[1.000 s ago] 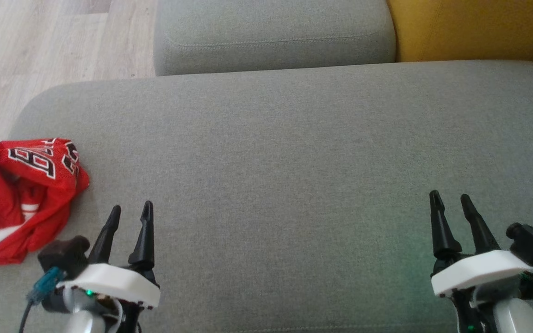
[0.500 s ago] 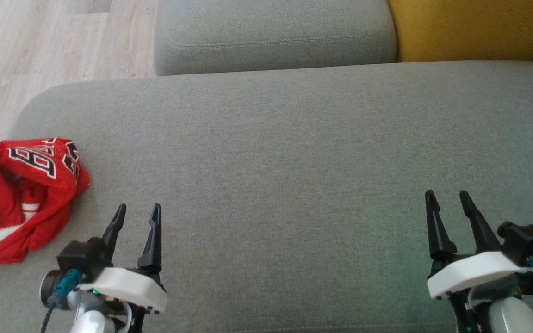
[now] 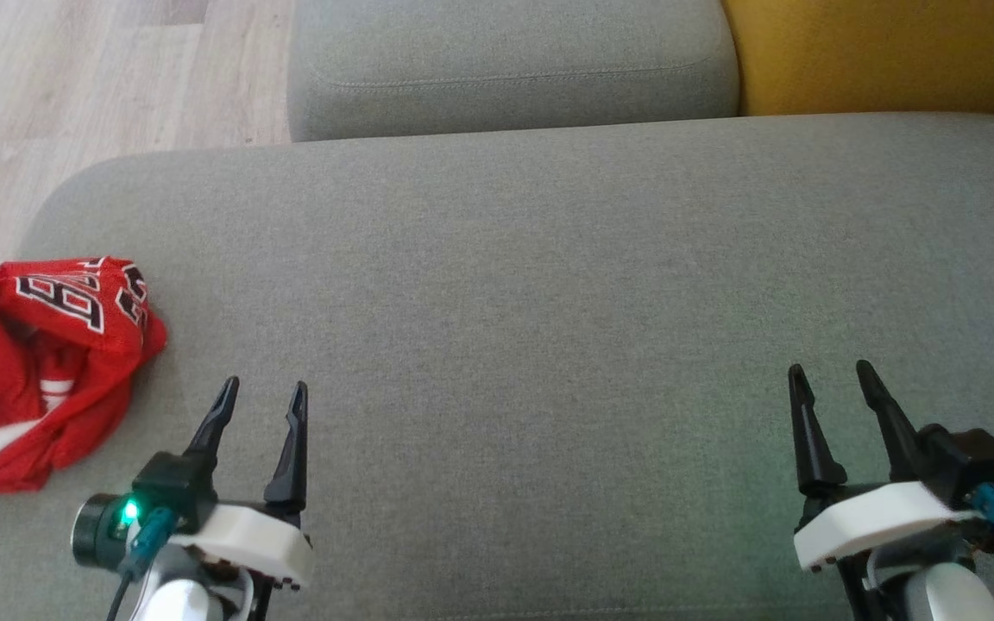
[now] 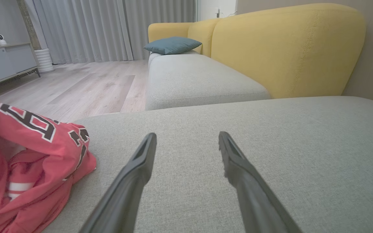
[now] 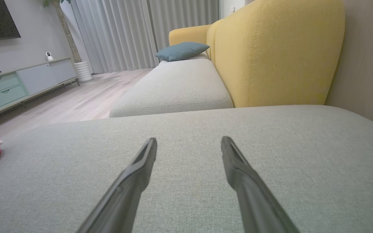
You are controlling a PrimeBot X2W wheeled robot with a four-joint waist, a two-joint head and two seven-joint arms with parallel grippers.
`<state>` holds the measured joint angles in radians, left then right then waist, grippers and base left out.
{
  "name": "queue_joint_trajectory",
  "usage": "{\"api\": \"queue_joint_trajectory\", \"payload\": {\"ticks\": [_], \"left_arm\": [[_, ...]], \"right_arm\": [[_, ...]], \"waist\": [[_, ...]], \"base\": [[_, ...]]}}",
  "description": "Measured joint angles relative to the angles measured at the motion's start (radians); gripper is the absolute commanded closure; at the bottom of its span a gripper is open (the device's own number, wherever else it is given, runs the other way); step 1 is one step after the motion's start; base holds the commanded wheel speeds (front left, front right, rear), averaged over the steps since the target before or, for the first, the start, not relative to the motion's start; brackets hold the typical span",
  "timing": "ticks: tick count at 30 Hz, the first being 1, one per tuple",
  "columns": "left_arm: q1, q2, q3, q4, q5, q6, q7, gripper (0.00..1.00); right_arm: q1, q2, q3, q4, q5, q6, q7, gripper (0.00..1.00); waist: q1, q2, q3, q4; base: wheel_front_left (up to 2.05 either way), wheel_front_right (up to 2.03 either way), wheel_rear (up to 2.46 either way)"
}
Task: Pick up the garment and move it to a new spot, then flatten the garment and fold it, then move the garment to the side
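Presently, with left gripper (image 3: 264, 392) and right gripper (image 3: 831, 373) spread and empty, I judge the crumpled red-and-white fabric jersey (image 3: 40, 371) light, limp, best pinched at its raised fold.

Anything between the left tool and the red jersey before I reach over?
No: bare grey cushion lies between the left tool and the red jersey, seen in head and left wrist views.

One red garment (image 3: 40, 371), two grippers (image 3: 264, 386) (image 3: 831, 369) with four dark fingers (image 3: 292, 448), two grey cushions (image 3: 549, 302) (image 3: 506, 60), one teal pillow (image 4: 172, 44)
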<state>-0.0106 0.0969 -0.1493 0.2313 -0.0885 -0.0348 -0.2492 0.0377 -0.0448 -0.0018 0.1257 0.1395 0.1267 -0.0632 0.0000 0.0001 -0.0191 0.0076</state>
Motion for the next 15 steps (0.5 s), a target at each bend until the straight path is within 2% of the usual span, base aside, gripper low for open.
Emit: {"api": "queue_joint_trajectory", "payload": {"ticks": [15], "left_arm": [[0.0,-0.001,0.003,0.009,-0.002,0.001,0.0,0.0]], "right_arm": [[0.0,0.0,-0.003,0.013,0.012,0.0,-0.009,0.0]], "waist": [[0.0,0.0,0.001,0.005]], "base": [[0.0,0.0,0.0]]}}
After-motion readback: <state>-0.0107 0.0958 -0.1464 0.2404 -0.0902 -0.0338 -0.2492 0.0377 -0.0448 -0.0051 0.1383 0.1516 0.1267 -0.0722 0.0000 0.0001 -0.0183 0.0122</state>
